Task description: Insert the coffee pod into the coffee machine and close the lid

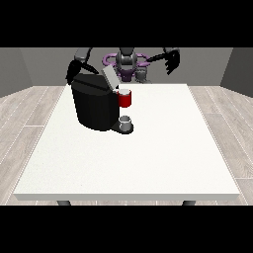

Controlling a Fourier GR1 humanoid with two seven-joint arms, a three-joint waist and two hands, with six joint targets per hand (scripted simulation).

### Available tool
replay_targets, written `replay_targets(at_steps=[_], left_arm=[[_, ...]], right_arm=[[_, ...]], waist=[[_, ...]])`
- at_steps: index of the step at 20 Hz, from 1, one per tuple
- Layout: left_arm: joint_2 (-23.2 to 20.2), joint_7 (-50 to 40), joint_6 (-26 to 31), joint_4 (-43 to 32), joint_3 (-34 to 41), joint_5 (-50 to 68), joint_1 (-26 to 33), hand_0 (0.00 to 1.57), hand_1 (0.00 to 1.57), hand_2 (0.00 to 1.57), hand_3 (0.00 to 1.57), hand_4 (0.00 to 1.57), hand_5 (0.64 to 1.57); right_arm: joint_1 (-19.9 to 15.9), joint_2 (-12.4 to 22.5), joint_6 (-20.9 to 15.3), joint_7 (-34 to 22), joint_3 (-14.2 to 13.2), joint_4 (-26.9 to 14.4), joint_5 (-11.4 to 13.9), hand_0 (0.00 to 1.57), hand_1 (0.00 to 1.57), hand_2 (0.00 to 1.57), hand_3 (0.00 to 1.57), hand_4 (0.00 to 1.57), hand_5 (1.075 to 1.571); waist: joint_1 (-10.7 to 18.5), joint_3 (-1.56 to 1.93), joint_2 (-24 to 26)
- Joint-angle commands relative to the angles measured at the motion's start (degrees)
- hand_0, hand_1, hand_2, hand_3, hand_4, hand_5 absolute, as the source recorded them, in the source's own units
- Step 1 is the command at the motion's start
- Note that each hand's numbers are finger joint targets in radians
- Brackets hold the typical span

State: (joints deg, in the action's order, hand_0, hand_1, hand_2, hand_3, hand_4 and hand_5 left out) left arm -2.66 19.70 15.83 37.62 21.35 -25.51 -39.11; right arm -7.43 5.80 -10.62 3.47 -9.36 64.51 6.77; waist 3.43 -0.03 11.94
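Both hands raised: view's-left hand point(74, 70) half hidden behind coffee machine point(95, 105), fingers unreadable; view's-right hand point(171, 60) fingers spread.

A bare room: grey walls point(39, 66), wood-plank floor point(29, 111), one white table point(128, 158).

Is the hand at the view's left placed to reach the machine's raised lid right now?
Probably yes: that hand hangs just behind the coffee machine, and nothing stands between it and the open lid.

White surface point(148, 163) on dark legs, small grey cup point(126, 121) on the coffee machine's black base, pale wood-plank floor point(27, 113), grey walls point(44, 64) behind.
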Motion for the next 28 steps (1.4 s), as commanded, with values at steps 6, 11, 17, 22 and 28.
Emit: replay_targets(at_steps=[6,11,17,22,28], left_arm=[[2.3,-0.9,0.1,0.9,0.5,2.6,10.0,0.0,0.0,0.0,0.0,0.41,1.571],[2.6,-3.2,0.7,4.2,-2.9,6.9,13.6,0.0,0.0,0.0,0.0,0.43,1.571],[2.0,-6.2,2.5,14.8,-4.5,11.2,14.0,0.0,0.0,0.0,0.0,0.39,1.571],[2.6,-6.2,1.5,19.9,-11.3,13.5,17.7,0.0,0.0,0.0,0.0,0.36,1.571],[2.6,-10.7,1.8,28.1,-11.3,15.6,20.2,0.0,0.0,0.0,0.0,0.28,1.571]], right_arm=[[-4.8,-1.6,7.6,-3.9,6.1,8.9,-2.0,0.0,0.0,0.0,0.0,0.0,1.571],[-6.9,2.9,10.5,-5.4,6.0,9.5,-1.1,0.0,0.0,0.0,0.0,0.11,1.571],[-12.5,3.9,10.9,-6.2,1.8,9.7,-4.8,0.0,0.0,0.0,0.0,0.0,1.571],[-18.7,5.2,9.7,-8.6,-1.0,3.7,-5.8,0.0,0.0,0.0,0.0,0.0,1.571],[-20.7,4.3,10.5,-9.6,-3.7,0.7,-10.8,0.0,0.0,0.0,0.0,0.1,1.571]], waist=[[1.6,-0.01,7.0],[3.9,0.02,8.2],[4.3,0.04,0.3],[9.2,0.04,-2.3],[8.5,0.04,-5.0]])
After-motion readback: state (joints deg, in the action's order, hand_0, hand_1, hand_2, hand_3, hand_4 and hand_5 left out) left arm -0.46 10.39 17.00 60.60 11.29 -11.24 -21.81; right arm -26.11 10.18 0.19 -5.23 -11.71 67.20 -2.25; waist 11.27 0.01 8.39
